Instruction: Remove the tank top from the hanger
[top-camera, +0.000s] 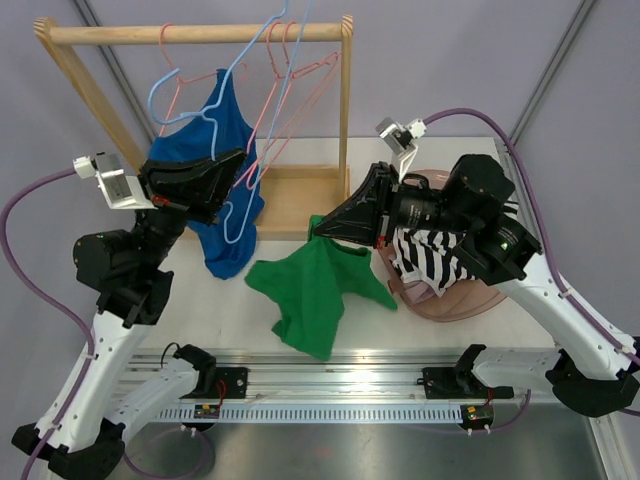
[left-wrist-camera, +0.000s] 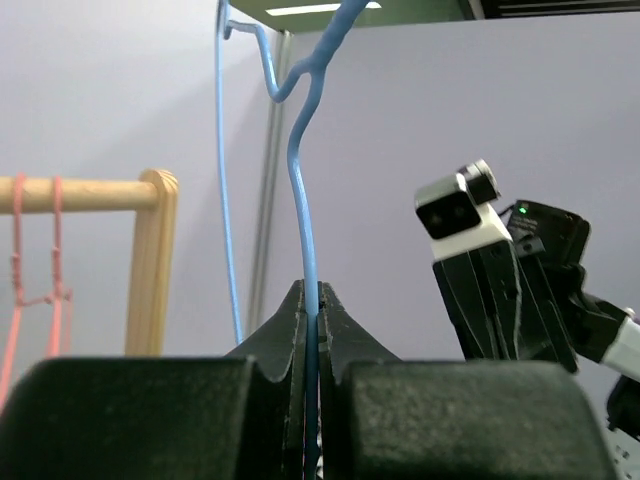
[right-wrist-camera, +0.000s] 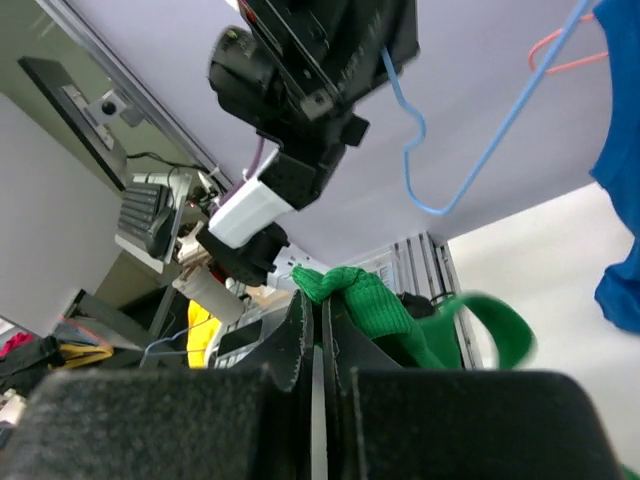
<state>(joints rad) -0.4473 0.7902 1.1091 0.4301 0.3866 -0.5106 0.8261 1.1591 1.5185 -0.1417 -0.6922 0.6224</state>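
Observation:
The green tank top (top-camera: 315, 285) hangs in the air above the table in the top view, held by one strap. My right gripper (top-camera: 318, 232) is shut on that strap; in the right wrist view the green fabric (right-wrist-camera: 380, 305) bunches at the closed tips of the gripper (right-wrist-camera: 312, 300). My left gripper (top-camera: 243, 163) is shut on the wire of a light blue hanger (top-camera: 235, 215). The left wrist view shows the wire (left-wrist-camera: 300, 180) clamped between the tips of the gripper (left-wrist-camera: 311, 295). The green top is clear of the hanger.
A wooden rack (top-camera: 200, 33) stands at the back with pink hangers (top-camera: 300, 70) and a blue garment (top-camera: 225, 130) hanging from it. A striped garment (top-camera: 435, 255) lies in a pink basin (top-camera: 470, 300) at the right. A metal rail (top-camera: 340, 385) runs along the near edge.

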